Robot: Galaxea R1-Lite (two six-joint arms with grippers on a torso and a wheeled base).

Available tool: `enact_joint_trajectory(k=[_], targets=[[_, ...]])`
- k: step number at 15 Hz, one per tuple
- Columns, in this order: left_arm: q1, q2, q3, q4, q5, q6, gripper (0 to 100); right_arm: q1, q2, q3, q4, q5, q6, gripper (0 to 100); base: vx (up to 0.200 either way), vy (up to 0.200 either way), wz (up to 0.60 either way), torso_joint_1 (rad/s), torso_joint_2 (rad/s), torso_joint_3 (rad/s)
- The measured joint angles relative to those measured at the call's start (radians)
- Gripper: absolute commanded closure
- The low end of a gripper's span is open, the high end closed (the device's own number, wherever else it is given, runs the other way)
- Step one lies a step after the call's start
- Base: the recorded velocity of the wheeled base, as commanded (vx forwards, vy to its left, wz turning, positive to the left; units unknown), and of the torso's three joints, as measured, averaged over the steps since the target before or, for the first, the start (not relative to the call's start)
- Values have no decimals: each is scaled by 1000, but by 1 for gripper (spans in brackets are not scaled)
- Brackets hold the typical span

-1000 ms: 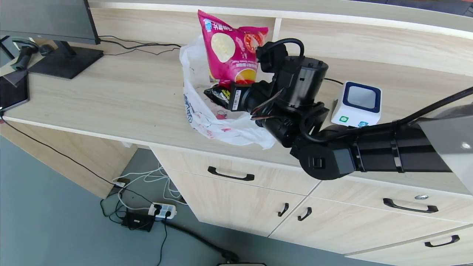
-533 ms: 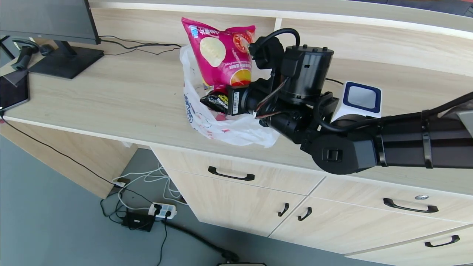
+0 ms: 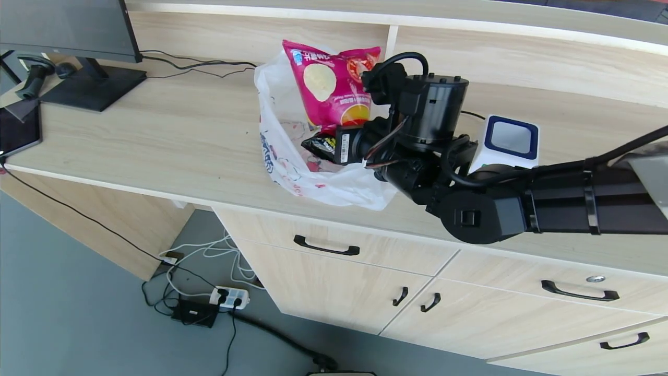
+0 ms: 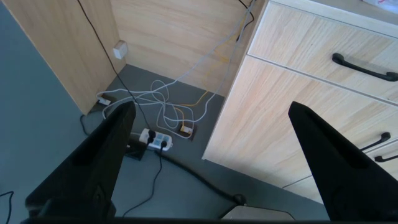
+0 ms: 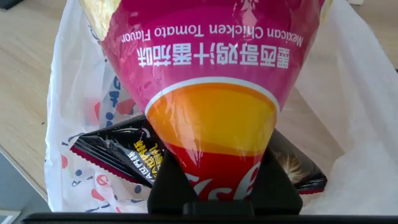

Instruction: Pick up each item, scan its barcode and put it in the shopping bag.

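My right gripper [image 3: 348, 137] is shut on the bottom edge of a pink chips bag [image 3: 333, 83], which stands upright over the mouth of the white shopping bag [image 3: 284, 162] on the wooden counter. In the right wrist view the chips bag [image 5: 211, 81] is pinched between the fingers [image 5: 168, 186], with the shopping bag [image 5: 68, 99] open around it. A black snack packet [image 3: 319, 146] [image 5: 121, 155] lies inside the shopping bag. My left gripper [image 4: 211, 162] hangs open over the floor in front of the cabinet.
A white barcode scanner [image 3: 509, 142] with a blue frame stands on the counter behind my right arm. A monitor [image 3: 62, 26], a tablet [image 3: 18, 130] and a handheld scanner [image 3: 34, 78] are at the far left. Drawers sit below; cables and a power strip [image 3: 229, 297] lie on the floor.
My right gripper swung the chips bag left, then back right and lower, so its bottom end now sits down inside the shopping bag's mouth.
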Motion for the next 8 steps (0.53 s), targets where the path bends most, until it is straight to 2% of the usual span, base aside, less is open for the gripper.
enact_joint_trajectory(k=[4,5,8], targets=[[0,0,0,0,0,0,0,7,19,7,-4,-17,2,100,0,0,0,0,0,0],[0,0,0,0,0,1,0,6,20,7,-4,-15,3,0,0,0,0,0,0,0],[0,0,0,1,0,1,0,11,27,7,-15,-12,4,0,0,0,0,0,0,0]])
